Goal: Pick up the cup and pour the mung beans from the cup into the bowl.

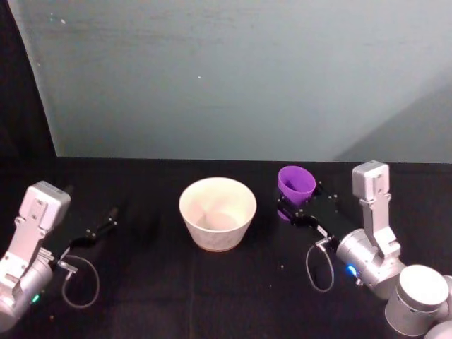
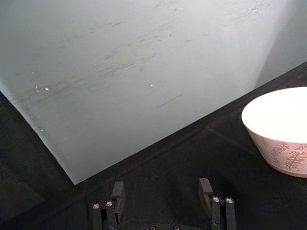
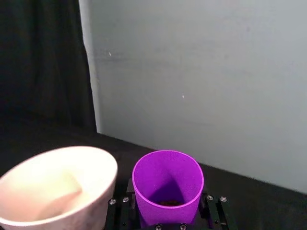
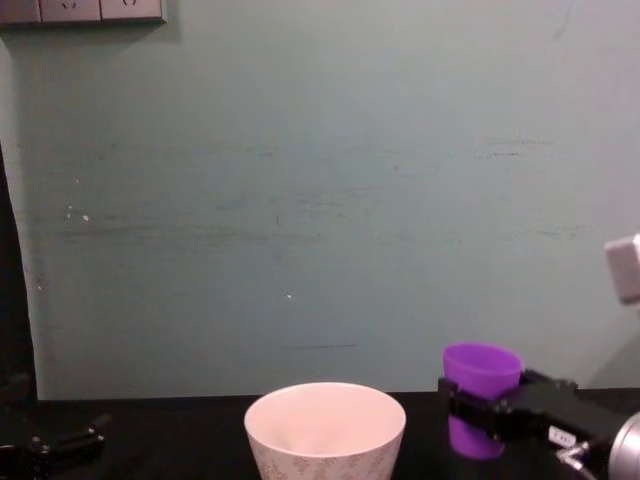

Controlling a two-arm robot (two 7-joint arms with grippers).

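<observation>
One black surface (image 1: 155, 282) under me, cream bowl (image 1: 217, 212) at centre. Just right of it, the purple cup (image 1: 296, 183) stands upright, my right pincer (image 1: 295, 207) clamped around its lower half. My left pincer (image 2: 161, 196) sits spread wide, far left. Dark mung beans (image 3: 168, 202) speck the cup's bottom.
</observation>
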